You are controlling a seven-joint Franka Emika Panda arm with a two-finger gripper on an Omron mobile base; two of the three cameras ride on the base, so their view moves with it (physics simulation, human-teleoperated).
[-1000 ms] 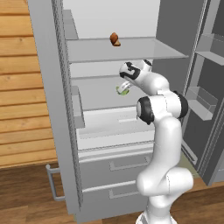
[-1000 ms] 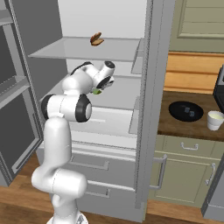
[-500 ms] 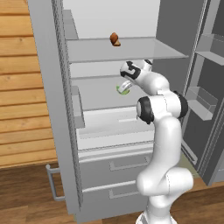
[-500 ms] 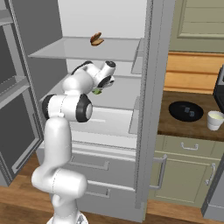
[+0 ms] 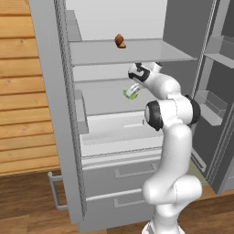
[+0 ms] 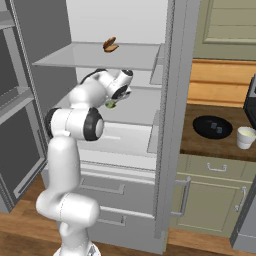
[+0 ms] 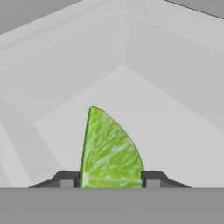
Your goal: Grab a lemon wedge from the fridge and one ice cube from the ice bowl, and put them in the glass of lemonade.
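Observation:
The lemon wedge (image 7: 109, 151), yellow-green, stands upright between my two fingertips (image 7: 65, 180), which touch it on both sides. My gripper (image 5: 133, 91) is shut on the wedge (image 5: 130, 94) just over the middle shelf inside the open fridge (image 5: 55, 114). From the right, the gripper (image 6: 114, 102) and wedge (image 6: 110, 105) sit under the top shelf. On the counter to the right lie the black ice bowl (image 6: 201, 127) with small pale ice cubes (image 6: 215, 126) and the whitish glass of lemonade (image 6: 246, 137).
An orange-brown lump (image 5: 120, 41) rests on the upper shelf (image 5: 151, 52), right above my hand. The fridge doors stand open on both sides (image 6: 15, 100). Two grey drawers (image 5: 119, 173) are below. Beige-green cabinets (image 6: 210, 200) carry the wooden counter.
The jaws have closed from wide open onto the lemon wedge. The arm has stayed almost where it was.

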